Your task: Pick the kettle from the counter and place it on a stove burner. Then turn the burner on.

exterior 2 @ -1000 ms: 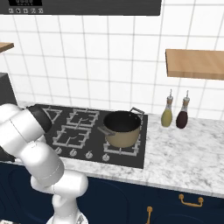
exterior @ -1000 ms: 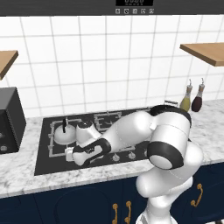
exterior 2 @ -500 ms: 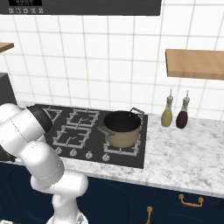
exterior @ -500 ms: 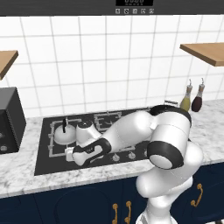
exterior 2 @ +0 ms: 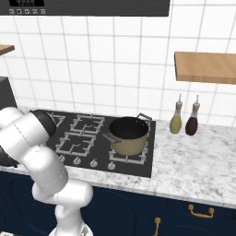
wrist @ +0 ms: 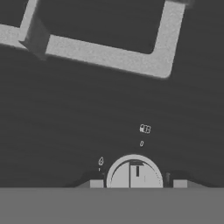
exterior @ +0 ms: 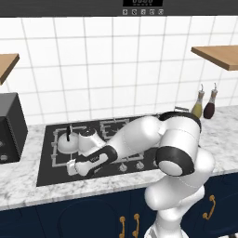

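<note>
At the cooktop's (exterior: pixel 46 174) front left corner, round grey knob (wrist: pixel 134 171) between the gripper's (exterior: pixel 72 167) parted fingers, squat silvery kettle (exterior: pixel 69 142) upright on the square grate, black handle up.

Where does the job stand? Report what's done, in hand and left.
Done: the kettle sits on the burner at the cooktop's left, off the counter. In hand: the hand is down at the front knob row, a knob between its fingers. Left: no flame visible, so the burner seems unlit.

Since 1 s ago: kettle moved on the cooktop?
No. The kettle sits on the same far-left grate of the cooktop, beside the gripper, exactly as before.
</note>
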Robot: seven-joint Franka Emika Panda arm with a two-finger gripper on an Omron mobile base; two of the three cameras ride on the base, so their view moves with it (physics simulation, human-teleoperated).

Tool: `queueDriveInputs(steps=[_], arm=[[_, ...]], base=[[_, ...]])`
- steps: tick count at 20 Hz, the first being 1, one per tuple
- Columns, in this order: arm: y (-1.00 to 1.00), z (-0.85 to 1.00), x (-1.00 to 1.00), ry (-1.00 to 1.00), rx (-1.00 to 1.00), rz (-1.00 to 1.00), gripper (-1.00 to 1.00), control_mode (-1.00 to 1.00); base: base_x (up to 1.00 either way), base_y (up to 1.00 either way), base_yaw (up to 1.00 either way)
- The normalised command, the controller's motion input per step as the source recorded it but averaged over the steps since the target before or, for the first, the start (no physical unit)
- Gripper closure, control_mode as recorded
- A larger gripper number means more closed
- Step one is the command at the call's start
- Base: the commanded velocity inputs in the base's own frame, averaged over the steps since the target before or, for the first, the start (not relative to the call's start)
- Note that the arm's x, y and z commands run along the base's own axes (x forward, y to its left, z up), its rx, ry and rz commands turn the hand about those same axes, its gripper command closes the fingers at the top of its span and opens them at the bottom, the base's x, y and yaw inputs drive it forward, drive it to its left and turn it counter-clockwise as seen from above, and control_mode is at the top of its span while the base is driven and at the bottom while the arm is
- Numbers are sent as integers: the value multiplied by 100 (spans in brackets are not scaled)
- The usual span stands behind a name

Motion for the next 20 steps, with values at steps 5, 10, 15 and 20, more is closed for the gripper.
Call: queueDriveInputs(steps=[5,10,15,20], arm=[[16,0,0,1,-9,46,100,-100],[13,2,0,0,-11,46,100,-100],[6,11,0,-1,-10,45,100,-100],[1,3,-1,-2,-3,10,-100,-100]], base=[[0,0,0],[0,0,0],[0,0,0],[0,0,0]])
